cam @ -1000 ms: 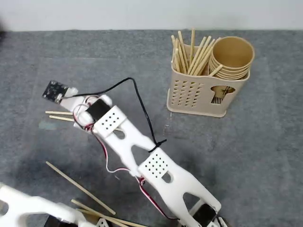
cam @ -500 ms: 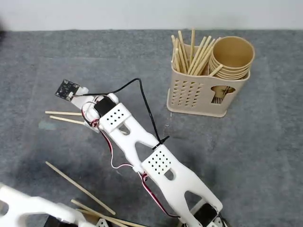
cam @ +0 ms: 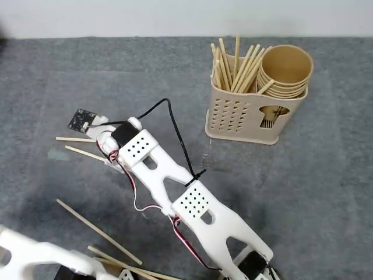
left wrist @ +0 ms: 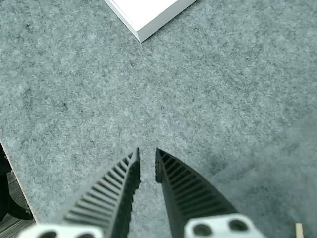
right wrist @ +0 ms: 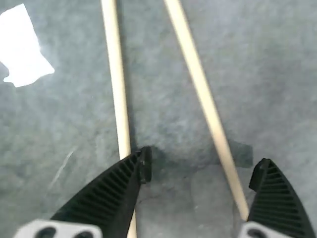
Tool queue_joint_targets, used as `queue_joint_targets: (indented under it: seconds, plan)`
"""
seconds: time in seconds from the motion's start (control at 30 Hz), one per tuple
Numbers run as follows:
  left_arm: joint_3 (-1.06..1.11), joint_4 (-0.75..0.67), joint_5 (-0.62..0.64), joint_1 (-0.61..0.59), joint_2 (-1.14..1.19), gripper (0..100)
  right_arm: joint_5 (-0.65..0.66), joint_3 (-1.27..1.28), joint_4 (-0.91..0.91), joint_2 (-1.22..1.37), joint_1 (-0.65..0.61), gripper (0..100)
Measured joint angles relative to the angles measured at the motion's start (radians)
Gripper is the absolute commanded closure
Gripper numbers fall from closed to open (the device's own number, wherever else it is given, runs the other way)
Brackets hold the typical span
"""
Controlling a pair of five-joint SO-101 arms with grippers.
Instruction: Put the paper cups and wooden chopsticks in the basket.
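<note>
Right end effector [right wrist: 202, 166] dropped toward 7 o'clock, wide over two chopsticks [right wrist: 116, 89], left end effector [left wrist: 147, 156] narrow, basket [cam: 233, 116] at 1 o'clock holds one cup stack [cam: 285, 70], chopstick bundle [cam: 233, 64]

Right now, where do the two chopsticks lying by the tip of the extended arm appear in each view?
High view: the two chopsticks lie left of centre on the grey mat, at the right arm's tip.
Right wrist view: the two chopsticks run ahead of the open right gripper, one near each finger.
Left wrist view: no match here; the left gripper hangs over the grey mat.
Shared landmark: the grey mat.
</note>
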Motion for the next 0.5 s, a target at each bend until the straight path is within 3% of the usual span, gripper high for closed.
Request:
queue_joint_targets:
  seconds: [0.2, 0.5]
  plan:
    - [0.0, 0.0, 0.0, 0.0, 0.0, 95, 0.003, -0.094, 0.13, 0.005, -0.026, 65.9]
    - [0.0, 0.0, 0.0, 0.0, 0.0, 95, -0.049, -0.13, 0.14, -0.006, -0.048, 65.6]
